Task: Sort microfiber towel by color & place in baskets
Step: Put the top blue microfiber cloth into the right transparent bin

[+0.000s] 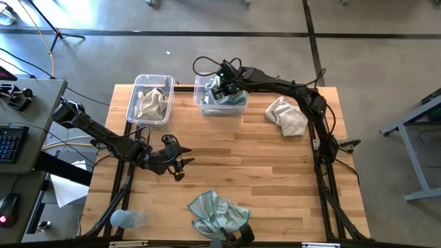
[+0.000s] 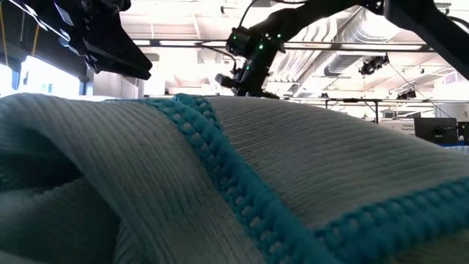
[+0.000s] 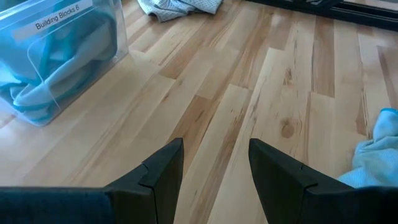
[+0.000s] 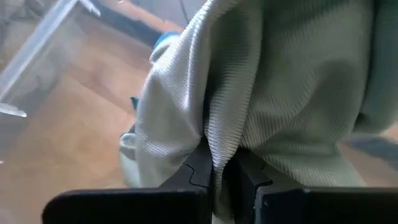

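Two clear baskets side by side at the table's far edge. Left of the teal-filled basket (image 1: 198,103), its twin, the beige-filled basket (image 1: 131,110), with beige-grey cloth inside. Left of the teal-filled basket and nearer the front, the left gripper (image 1: 185,169), fingers spread and empty, well above bare wood. Directly over the teal-filled basket, the right gripper (image 1: 220,88), clamped on a fold of a pale towel (image 4: 267,93) bunched ahead of its fingertips; probably the drop step, calling only for a release straight down. Right of the teal-filled basket, a loose beige-grey towel (image 1: 286,116) on the table, closest to the right arm, bound leftward past this basket. Well in front of the teal-filled basket, at the near edge, a loose teal towel (image 1: 217,212), closer to the left gripper.
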Tool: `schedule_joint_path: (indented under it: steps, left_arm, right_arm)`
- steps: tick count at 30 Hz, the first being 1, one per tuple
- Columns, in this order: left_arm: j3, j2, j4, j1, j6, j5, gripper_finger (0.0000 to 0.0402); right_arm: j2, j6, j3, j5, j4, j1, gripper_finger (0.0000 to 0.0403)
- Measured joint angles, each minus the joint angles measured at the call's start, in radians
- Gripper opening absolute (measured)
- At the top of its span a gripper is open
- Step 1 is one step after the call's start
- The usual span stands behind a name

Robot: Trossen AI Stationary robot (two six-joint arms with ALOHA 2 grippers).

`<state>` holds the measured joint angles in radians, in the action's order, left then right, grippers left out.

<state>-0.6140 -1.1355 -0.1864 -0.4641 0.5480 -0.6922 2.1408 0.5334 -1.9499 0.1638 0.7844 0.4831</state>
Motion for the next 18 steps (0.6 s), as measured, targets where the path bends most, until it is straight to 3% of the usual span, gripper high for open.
schedule_joint_path:
  steps: [5,11,18]
  left_arm:
    - [0.0,-0.003,0.001,0.0,0.001,0.0,0.017]
    - [0.0,-0.045,0.002,0.0,0.026,0.0,0.017]
    - [0.0,-0.104,0.009,0.0,0.052,0.001,0.017]
  right_arm:
    - [0.038,0.019,0.0,-0.071,0.0,0.0,0.002]
    - [0.038,-0.04,0.001,-0.073,0.0,0.0,0.0028]
    - [0.03,-0.047,0.0,-0.081,0.007,0.0,0.0095]
